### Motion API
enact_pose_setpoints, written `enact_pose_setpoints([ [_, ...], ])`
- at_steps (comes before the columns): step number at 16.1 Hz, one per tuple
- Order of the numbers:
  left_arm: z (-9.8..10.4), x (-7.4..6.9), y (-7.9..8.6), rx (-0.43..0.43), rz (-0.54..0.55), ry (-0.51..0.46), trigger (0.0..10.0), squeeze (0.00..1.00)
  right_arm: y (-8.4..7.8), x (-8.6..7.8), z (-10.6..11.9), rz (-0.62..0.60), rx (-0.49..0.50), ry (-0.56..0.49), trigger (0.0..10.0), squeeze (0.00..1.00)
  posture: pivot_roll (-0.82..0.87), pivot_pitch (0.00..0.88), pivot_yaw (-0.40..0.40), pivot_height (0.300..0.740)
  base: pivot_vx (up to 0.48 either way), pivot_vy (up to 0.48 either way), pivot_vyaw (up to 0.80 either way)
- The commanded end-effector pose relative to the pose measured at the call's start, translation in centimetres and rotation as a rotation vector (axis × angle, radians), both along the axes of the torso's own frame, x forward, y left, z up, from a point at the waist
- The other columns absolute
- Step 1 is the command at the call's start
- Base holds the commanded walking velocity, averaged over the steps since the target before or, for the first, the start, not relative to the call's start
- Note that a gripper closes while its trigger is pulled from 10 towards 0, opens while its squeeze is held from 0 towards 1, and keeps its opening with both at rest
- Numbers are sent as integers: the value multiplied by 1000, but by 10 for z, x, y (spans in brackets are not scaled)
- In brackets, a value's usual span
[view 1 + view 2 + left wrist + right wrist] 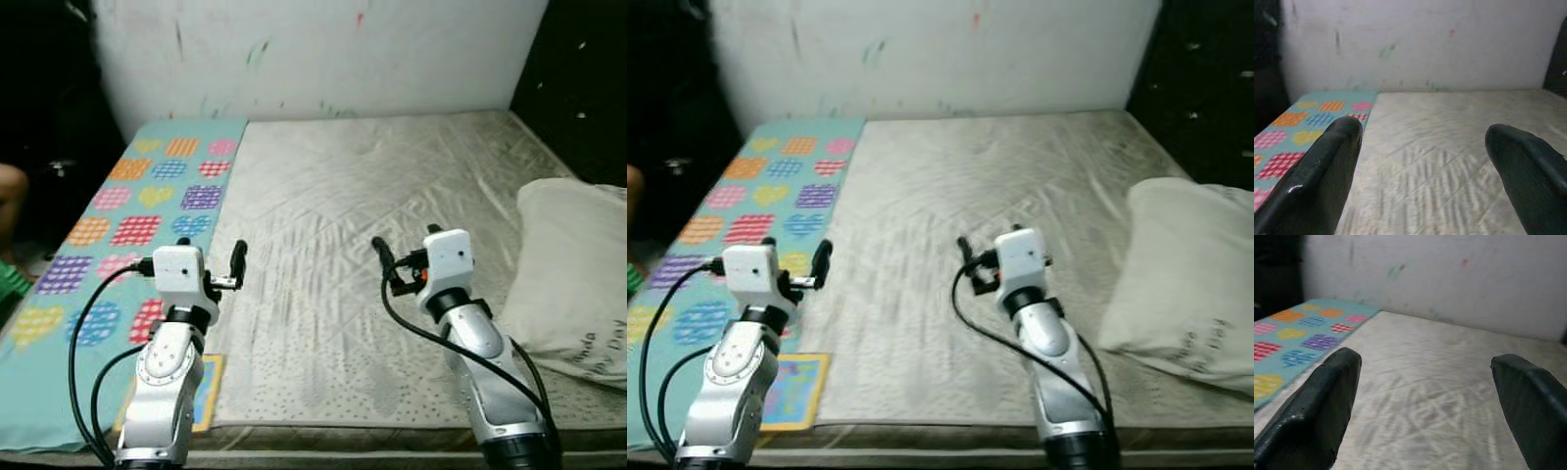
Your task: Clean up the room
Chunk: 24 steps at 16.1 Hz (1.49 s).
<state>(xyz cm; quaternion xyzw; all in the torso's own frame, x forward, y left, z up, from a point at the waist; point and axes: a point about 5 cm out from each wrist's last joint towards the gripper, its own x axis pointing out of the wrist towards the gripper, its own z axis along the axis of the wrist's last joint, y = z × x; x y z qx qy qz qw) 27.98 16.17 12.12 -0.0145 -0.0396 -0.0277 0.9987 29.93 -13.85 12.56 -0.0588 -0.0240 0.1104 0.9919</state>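
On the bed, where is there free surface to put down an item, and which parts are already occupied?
The widest bare patch of mattress lies between the heart-patterned blanket on the robot's left, the pillow on its right and the wall behind. Both the left gripper and the right gripper, fingers open, hover over the near part, so there it is tighter.

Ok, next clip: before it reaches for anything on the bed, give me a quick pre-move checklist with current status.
1. Left gripper jaws open and empty: ok.
2. Right gripper jaws open and empty: ok.
3. Both grippers held above the mattress, not touching it: ok.
4. Pillow on the robot's right, apart from the right gripper: ok.
5. Patterned blanket lying flat along the left side: ok.
6. Person's limb at the left edge, outside the arms' path: cannot tell.
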Motion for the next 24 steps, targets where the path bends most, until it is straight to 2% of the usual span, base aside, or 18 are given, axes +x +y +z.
enact_pose_setpoints([
  [1, -2, -2, 6, 9, 22, 18, 10000, 0, 6, 2, 4, 15, 7, -18, 10000, 0, -204, 0, 38, 740, 0, -371, 0],
  [24, -1, 0, 3, 2, 25, 16, 10000, 0, 7, 3, 4, 38, -7, -22, 10000, 0, -199, 0, 21, 740, 0, -259, 0],
])
